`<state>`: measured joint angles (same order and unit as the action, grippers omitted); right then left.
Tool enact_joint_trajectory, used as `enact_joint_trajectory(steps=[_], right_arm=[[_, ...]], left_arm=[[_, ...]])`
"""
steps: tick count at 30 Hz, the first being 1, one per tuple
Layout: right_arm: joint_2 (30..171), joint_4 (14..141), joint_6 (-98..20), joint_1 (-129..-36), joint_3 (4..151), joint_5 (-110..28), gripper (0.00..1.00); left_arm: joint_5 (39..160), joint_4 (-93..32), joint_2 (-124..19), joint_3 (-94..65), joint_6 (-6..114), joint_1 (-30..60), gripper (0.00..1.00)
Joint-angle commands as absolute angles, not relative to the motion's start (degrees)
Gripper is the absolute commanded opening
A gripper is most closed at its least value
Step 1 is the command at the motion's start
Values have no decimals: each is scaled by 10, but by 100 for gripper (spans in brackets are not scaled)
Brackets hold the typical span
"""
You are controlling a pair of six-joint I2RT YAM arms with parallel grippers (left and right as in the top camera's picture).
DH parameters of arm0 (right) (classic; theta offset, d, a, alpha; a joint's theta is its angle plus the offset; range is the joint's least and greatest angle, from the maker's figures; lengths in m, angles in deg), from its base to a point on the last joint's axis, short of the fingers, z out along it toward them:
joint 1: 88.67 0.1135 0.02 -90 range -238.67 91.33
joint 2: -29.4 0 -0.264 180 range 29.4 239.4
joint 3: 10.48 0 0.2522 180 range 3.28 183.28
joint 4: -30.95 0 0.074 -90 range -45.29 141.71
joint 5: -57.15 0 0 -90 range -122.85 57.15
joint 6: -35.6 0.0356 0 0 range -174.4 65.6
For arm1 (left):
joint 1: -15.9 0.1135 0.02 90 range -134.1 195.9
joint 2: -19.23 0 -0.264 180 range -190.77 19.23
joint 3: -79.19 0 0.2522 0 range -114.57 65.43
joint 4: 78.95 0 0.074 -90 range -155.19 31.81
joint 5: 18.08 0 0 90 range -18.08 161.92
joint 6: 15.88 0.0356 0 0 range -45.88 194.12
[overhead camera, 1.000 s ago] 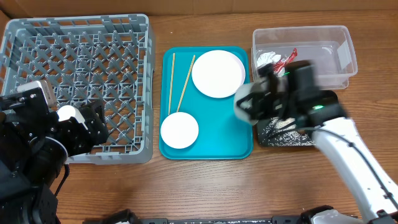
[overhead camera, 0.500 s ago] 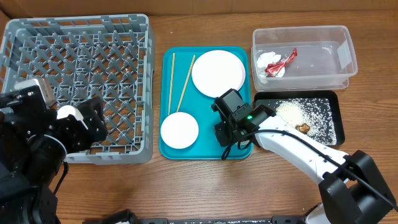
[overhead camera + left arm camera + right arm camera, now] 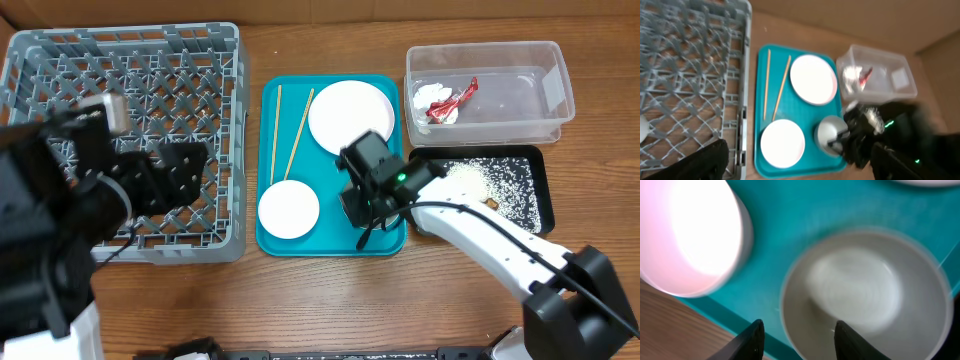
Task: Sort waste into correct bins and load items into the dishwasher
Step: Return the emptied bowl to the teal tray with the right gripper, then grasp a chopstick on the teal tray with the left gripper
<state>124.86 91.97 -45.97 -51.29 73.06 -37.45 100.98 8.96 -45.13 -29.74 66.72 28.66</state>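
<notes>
My right gripper (image 3: 362, 210) (image 3: 797, 330) is open over the front right of the teal tray (image 3: 330, 238). Its fingers straddle the near rim of the pale greenish-white bowl (image 3: 865, 295) (image 3: 829, 131), which rests upright on the tray. The small pink dish (image 3: 288, 210) sits just left of it. The pink plate (image 3: 350, 118) and two chopsticks (image 3: 290, 140) lie further back. My left gripper (image 3: 175, 175) (image 3: 800, 162) is open and empty above the grey rack (image 3: 130, 70). Rice (image 3: 490, 180) and a brown chunk (image 3: 490, 205) lie in the black tray (image 3: 545, 215). The wrapper (image 3: 450, 100) lies in the clear tub (image 3: 560, 70).
The rack fills the table's left side, the teal tray the middle, and the tub and black tray the right. A white object shows at the left edge of the left wrist view (image 3: 641, 130), inside the rack. Bare wood runs along the front.
My right arm swung the bowl from above the black tray to the teal tray and set it there. My left arm shifted right over the rack.
</notes>
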Motion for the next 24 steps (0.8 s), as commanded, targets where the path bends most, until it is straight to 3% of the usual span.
enact_joint_trajectory(steps=[1, 6, 10, 14, 20, 24], right_arm=[[1198, 933, -395, -546, 803, -374, 47], [1171, 978, -316, -615, 857, -374, 49], [1161, 1027, -269, -674, 860, -391, 50], [1162, 1075, -271, -711, 860, -419, 50], [1162, 1124, -308, -719, 860, -419, 45], [1162, 1125, -308, -719, 860, -419, 40]], left_arm=[[925, 88, -502, -295, 679, 198, 91], [808, 72, -593, -295, 677, 47, 89], [683, 40, -684, -295, 662, -38, 83], [675, -17, -781, -295, 646, -59, 80], [675, -90, -922, -295, 606, -55, 58], [674, -137, -981, -295, 627, -54, 59]])
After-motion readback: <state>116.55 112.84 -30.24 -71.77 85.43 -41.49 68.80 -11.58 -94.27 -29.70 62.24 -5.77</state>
